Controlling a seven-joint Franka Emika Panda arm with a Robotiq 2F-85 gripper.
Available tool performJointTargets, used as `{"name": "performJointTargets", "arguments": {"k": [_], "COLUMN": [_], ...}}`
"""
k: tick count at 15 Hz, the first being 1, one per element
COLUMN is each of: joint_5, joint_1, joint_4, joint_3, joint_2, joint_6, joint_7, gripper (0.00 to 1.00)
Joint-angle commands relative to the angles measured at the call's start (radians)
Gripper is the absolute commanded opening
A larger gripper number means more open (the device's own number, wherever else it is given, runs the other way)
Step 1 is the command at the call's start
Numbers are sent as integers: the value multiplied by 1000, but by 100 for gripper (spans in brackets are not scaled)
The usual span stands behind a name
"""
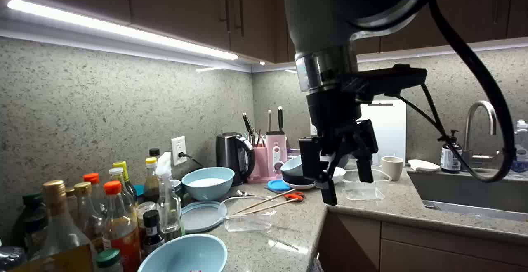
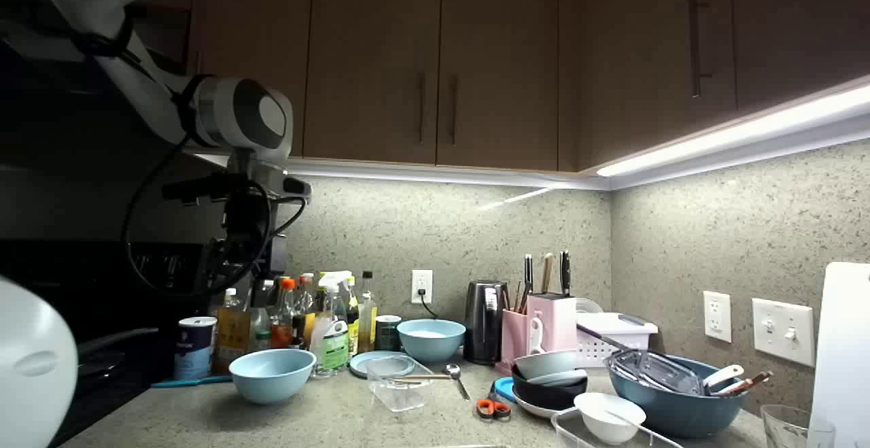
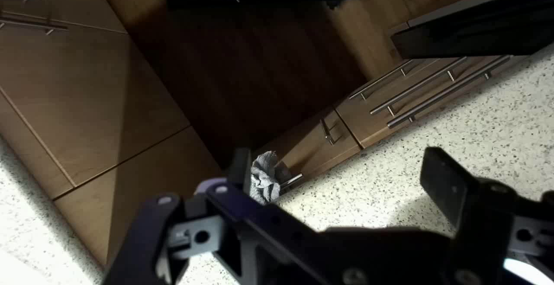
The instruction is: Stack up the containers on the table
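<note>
- Evidently, the countertop (image 2: 204, 421) is used as the base for everything, in an exterior view.
- The blue basin (image 2: 686, 412), at the right, is filled with utensils (image 2: 656, 370); probably it is reserved for them.
- The gripper (image 1: 347, 186) is held in the air, its fingers (image 3: 443, 185) spread and nothing gripped, perhaps so that nothing below is knocked.
- The left bowl (image 2: 272, 374) and the far bowl (image 2: 431, 342), both pale blue, are placed well apart, presumably still to be nested.
- Inside the dark bowl (image 2: 544, 395), pale bowls (image 2: 544, 364) are tilted, likely because they fit loosely.
- The white bowl (image 2: 608, 419) is set near, in or beside a clear container (image 2: 572, 432); which cannot be told.
</note>
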Motion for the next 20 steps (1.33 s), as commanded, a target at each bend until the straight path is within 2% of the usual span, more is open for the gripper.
{"name": "performJointTargets", "arguments": {"k": [1,6,10,14,18,20], "joint_5": [-6,-17,-150,-317,-397,-439], "joint_1": [17,16,2,15,44,57], "joint_4": [1,8,74,164,225,228], "joint_3": [-15,-15,0,-5,-30,-44], "joint_2": [2,19,129,262,354,356], "joint_6": [-1,18,131,216,246,212], "joint_7": [5,-9,-14,-32,-85,-80], "gripper": [100,100,100,100,100,100]}}
